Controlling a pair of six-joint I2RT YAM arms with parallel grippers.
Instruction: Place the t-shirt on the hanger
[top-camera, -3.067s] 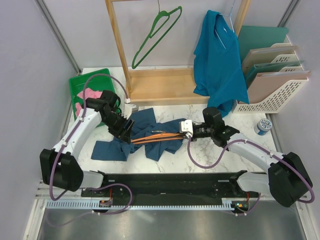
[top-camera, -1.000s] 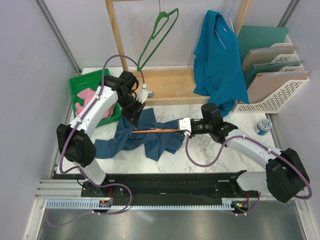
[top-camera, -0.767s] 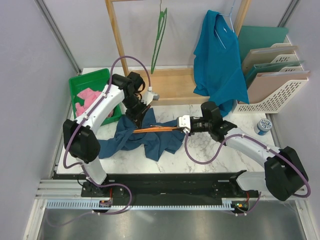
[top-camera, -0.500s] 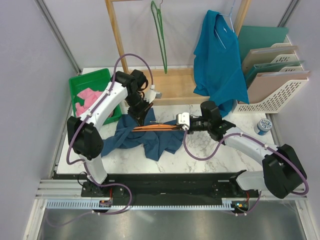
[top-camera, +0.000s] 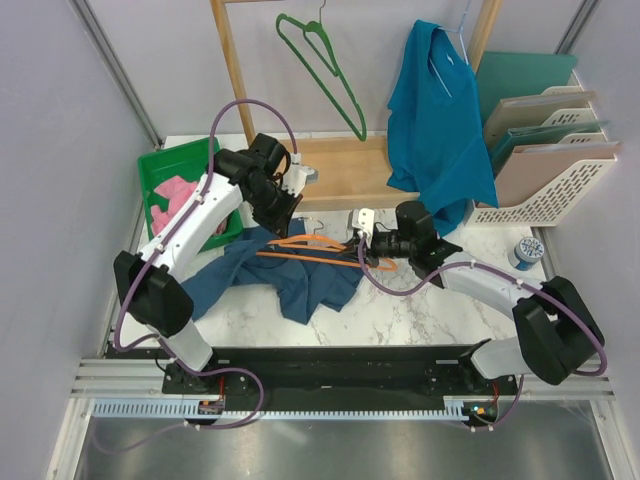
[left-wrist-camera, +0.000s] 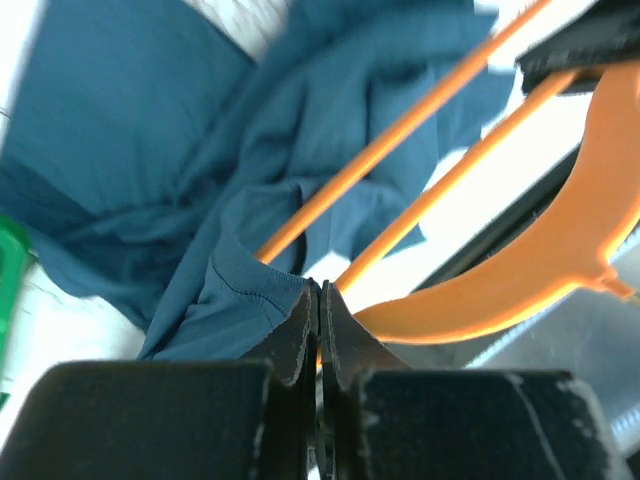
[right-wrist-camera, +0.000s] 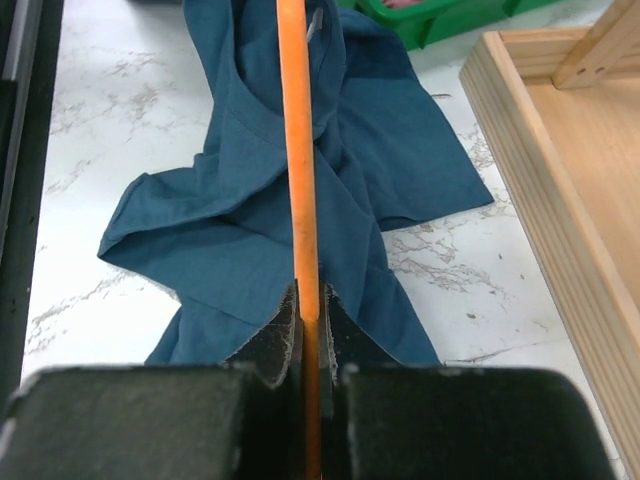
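Note:
The dark navy t-shirt (top-camera: 290, 280) lies crumpled on the marble table, its collar end lifted toward my left gripper (top-camera: 287, 222). In the left wrist view that gripper (left-wrist-camera: 320, 290) is shut, with the collar hem (left-wrist-camera: 240, 290) pinched at its tips. The orange hanger (top-camera: 305, 245) is held just above the shirt, one end inside the cloth near the collar. My right gripper (top-camera: 362, 240) is shut on its other end. In the right wrist view the hanger's bar (right-wrist-camera: 296, 150) runs straight out from the shut right gripper (right-wrist-camera: 312, 295) over the t-shirt (right-wrist-camera: 260, 230).
A green bin (top-camera: 165, 160) with a pink garment (top-camera: 178, 192) sits at the back left. Behind stands a wooden rack (top-camera: 340, 175) with a green hanger (top-camera: 325, 65) and a teal shirt (top-camera: 435, 120). A file organizer (top-camera: 545, 160) and a small jar (top-camera: 525, 253) are at the right.
The left gripper has drawn the collar up and back along the hanger. The hanger has turned so its triangle shows. The right gripper has shifted toward the rack. The green hanger has swung on the rack.

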